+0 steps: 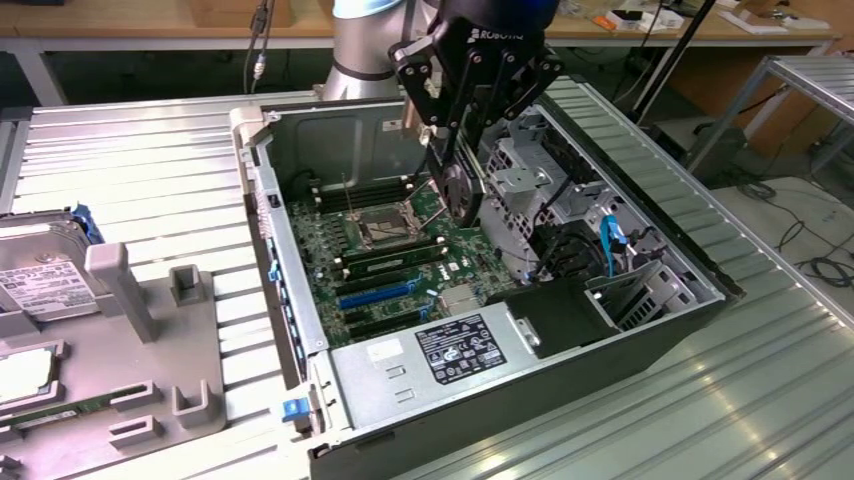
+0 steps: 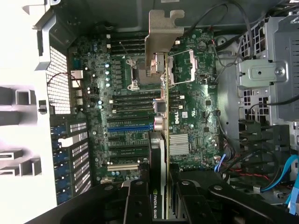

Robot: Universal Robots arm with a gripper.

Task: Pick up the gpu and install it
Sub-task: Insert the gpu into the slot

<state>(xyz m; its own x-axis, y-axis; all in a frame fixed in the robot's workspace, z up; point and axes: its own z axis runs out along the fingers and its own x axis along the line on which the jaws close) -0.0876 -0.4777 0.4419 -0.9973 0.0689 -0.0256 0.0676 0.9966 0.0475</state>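
Over the motherboard, gpu edge-on between the jaws, jaws partly closed, gripping its faces

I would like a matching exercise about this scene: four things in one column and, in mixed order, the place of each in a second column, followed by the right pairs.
Things
1. graphics card
2. hard drive
3. power supply
4. blue cable

Places
A. inside the computer case, toward the exterior view's right
B. outside the case, on the exterior view's left
C. held in the claw, above the green board
D. inside the case, a silver box with a black label

Pairs: 1-C, 2-B, 3-D, 4-A
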